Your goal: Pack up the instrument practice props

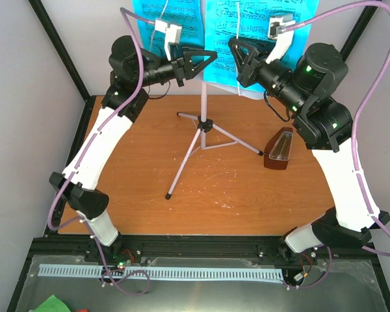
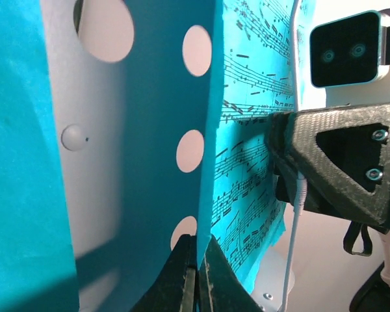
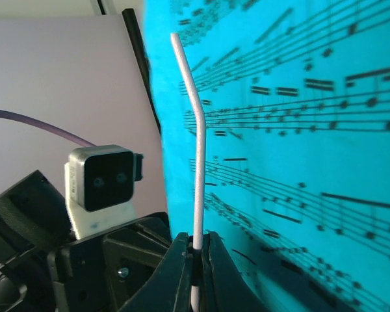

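Step in hand: stripping the blue sheet-music pages [image 1: 260, 26] off the music stand [image 1: 203, 123], which stands mid-frame on the table [image 1: 247, 201]. Left gripper [image 2: 198, 273] is pinched tight on a page edge at the bottom of its view. Right gripper [image 3: 196, 257] is clamped on the thin retainer wire [image 3: 196, 162]. Metronome [image 1: 279, 148] sits untouched at the right.

Next move probably calls for swinging the wire clear, then sliding the pages out without tearing.

Page tops are cut off at the upper frame edge. Perforated desk [image 2: 149, 97] is mostly hidden, and it's unclear whether the left gripper also catches its rim.
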You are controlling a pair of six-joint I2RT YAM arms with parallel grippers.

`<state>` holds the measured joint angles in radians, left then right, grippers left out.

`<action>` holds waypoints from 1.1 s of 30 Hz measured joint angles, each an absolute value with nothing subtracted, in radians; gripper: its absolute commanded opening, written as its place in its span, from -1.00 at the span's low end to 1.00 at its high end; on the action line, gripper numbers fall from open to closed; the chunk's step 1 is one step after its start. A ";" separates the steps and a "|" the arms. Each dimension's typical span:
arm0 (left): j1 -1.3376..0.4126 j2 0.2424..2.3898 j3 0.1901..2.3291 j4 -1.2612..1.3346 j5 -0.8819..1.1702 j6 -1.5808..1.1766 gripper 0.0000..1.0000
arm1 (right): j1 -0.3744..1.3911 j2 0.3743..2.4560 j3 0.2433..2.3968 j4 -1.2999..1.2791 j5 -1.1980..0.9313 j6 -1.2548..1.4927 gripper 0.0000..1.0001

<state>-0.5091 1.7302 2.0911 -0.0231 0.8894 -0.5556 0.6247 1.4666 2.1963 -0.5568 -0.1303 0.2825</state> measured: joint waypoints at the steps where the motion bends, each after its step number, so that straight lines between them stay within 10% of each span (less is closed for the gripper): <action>1: -0.510 1.720 2.084 -0.027 0.876 -0.545 -0.99 | 0.625 1.467 2.196 -0.557 -0.130 0.281 -0.94; 23: -0.179 1.205 1.543 -0.090 0.654 -0.451 -0.99 | 0.630 1.459 2.164 -0.519 -0.088 0.273 -0.94; 33: 0.060 1.027 1.098 -0.017 0.706 -0.632 -0.99 | 0.630 1.455 2.149 -0.516 -0.087 0.270 -0.44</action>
<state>0.0597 1.0271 1.0977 -0.0174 0.7063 -0.6315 0.6300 1.4548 2.1487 -0.5163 -0.0872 0.2695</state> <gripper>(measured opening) 0.012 0.224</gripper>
